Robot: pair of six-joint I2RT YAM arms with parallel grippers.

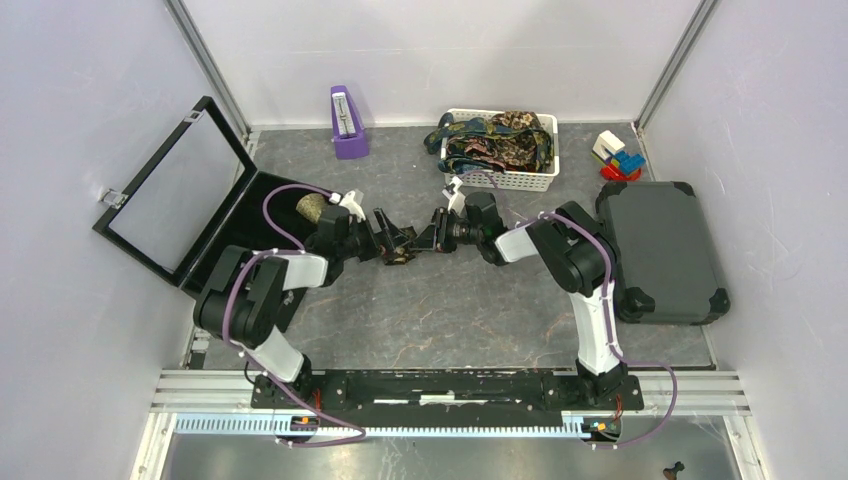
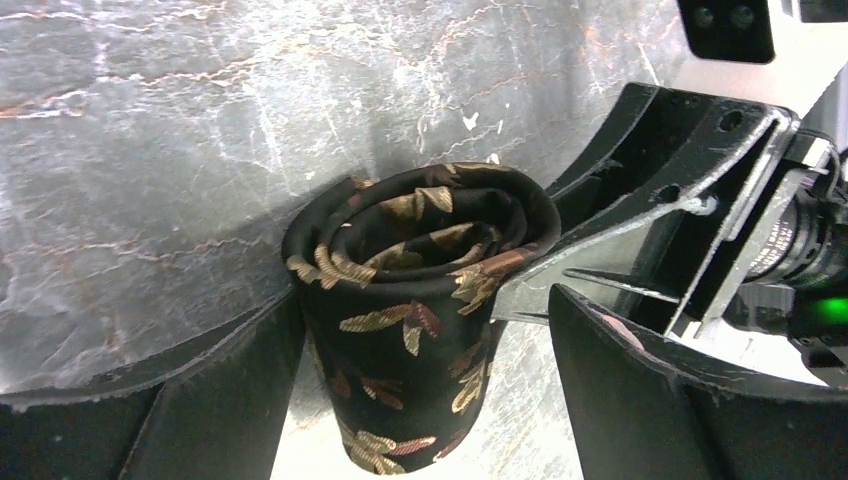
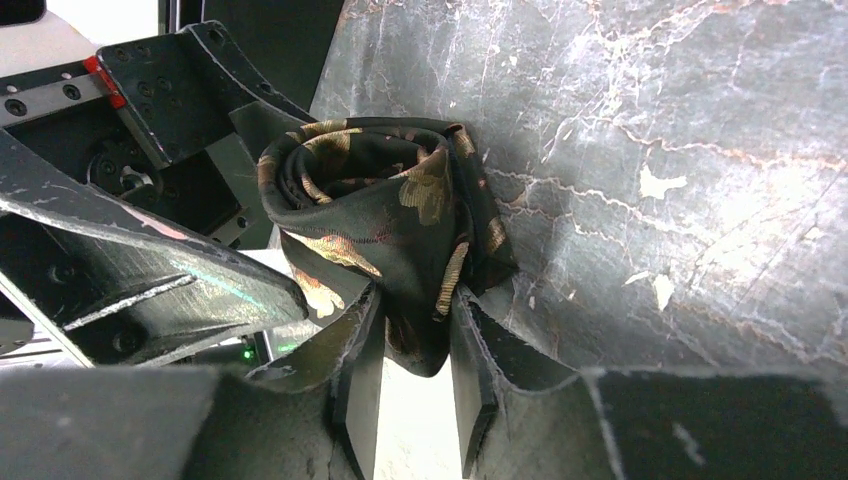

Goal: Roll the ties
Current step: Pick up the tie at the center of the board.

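A black fabric necktie (image 1: 403, 256) with a gold and rust leaf print is seen wound into a tight roll near the middle of the grey marbled surface (image 1: 450, 310). Its spiral end is turned toward both wrist cameras. Whether the roll rests on the surface or is held just off it cannot be told.

It is approached from 9 o'clock by the left arm and from 3 o'clock by the right arm, and the two meet at the roll. The left arm's fingers (image 2: 230, 400) are spread wide, released, with the roll between them. One finger is touched by the side of the roll, and a gap is left to the other. The right arm's fingers (image 3: 365, 370) are clenched on the lower part of the roll, with the fabric pinched between them.

At 1 o'clock from the roll, a white plastic lattice basket (image 1: 505, 180) is filled with loose patterned neckties (image 1: 495, 140) in teal and brown, one of them draped over its left rim. A purple wedge-shaped object (image 1: 347, 125) is stood at 11 o'clock, near the back wall. At 10 o'clock a black case (image 1: 175, 190) is laid open with its lid raised, and a small tan patterned roll (image 1: 312, 208) is seen inside it. A closed grey hard-shell case (image 1: 660, 250) is laid at 3 o'clock, and a small cluster of coloured toy blocks (image 1: 618, 158) is placed at 2 o'clock.
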